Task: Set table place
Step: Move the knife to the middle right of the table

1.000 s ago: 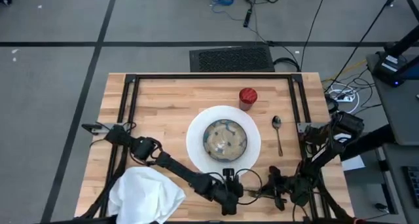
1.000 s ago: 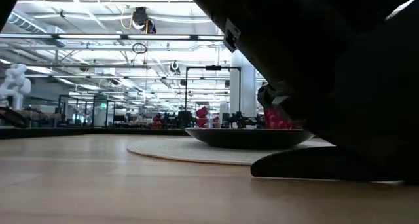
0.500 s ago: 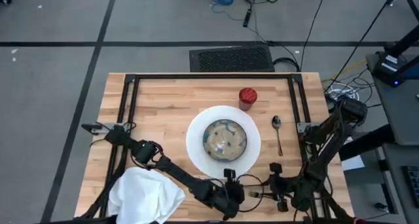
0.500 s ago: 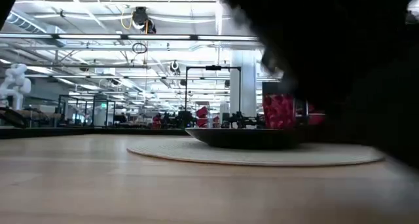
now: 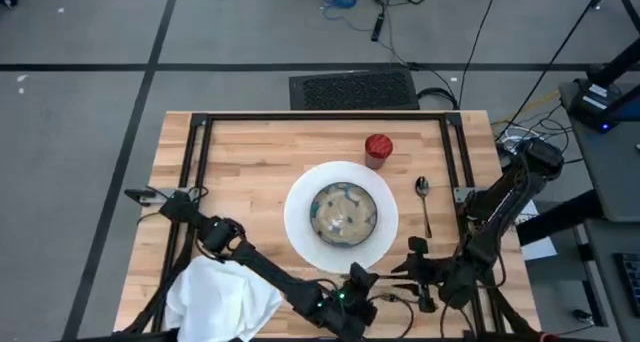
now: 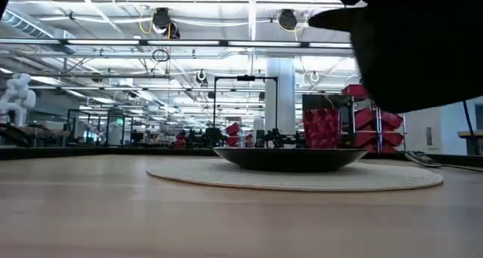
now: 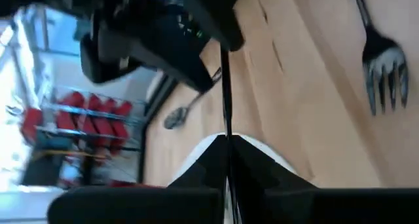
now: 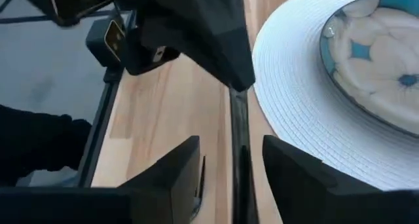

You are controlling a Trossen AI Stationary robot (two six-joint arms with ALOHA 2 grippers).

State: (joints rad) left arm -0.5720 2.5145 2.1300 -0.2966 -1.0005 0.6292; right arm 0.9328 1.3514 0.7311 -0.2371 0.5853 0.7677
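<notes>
while both grippers meet near the plate [image 5: 342,218], left fingers [image 7: 196,171] pinch the knife [image 7: 226,99]; right fingers [image 8: 177,165] are spread.

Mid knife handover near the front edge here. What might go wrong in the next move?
1. The left gripper pinches the knife while the right gripper stands open around it; letting go before the right closes would likely drop the knife.
2. The two grippers sit very close together, so a small misalignment may make them collide.
3. The placemat edge lies right beside the knife; a swing could nudge it.
</notes>
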